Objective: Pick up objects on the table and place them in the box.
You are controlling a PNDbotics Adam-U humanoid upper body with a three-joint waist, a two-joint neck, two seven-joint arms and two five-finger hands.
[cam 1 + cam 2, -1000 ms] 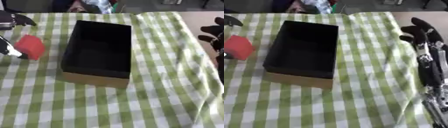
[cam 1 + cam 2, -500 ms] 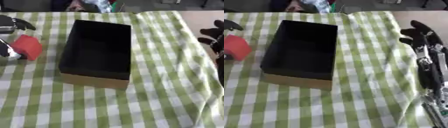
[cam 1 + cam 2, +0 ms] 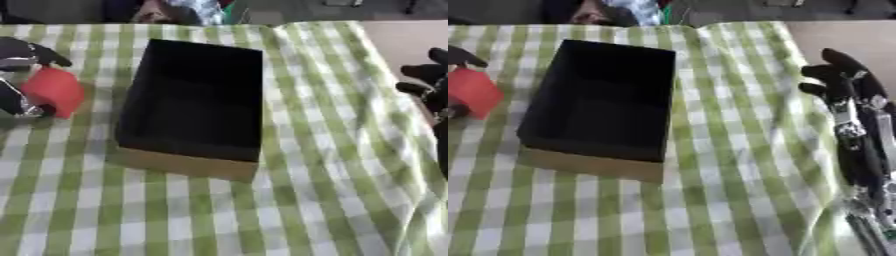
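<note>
Since the frame one second ago, the left robot hand (image 3: 19,82) with the red object (image 3: 54,91) has shifted slightly down; the box and the right robot hand sit about where they were in the frame.

Left robot hand: at the left edge of the frame, mid-upper height. Dark fingers (image 3: 35,50) arch over the top of the red object and a lower part of the hand shows below and left of it, so the hand is closed around the object, pinching it between upper fingers and lower part. Whether the object is clear of the cloth cannot be told.

Red object: blocky, rounded corners, just left of the box and apart from it, not inside.

Box (image 3: 194,160): open-topped, black interior, tan cardboard outer wall along the near side. It stands left of centre in the frame, slightly askew. Nothing visible within.

Right robot hand (image 3: 846,92): right edge of the frame, fingers pointing left and spread, relaxed, holding nothing, well apart from the box.

Tabletop (image 3: 315,190): covered with a green-and-white checked cloth, wrinkled toward the right edge. Bare tan surface shows at the upper right of the frame.
</note>
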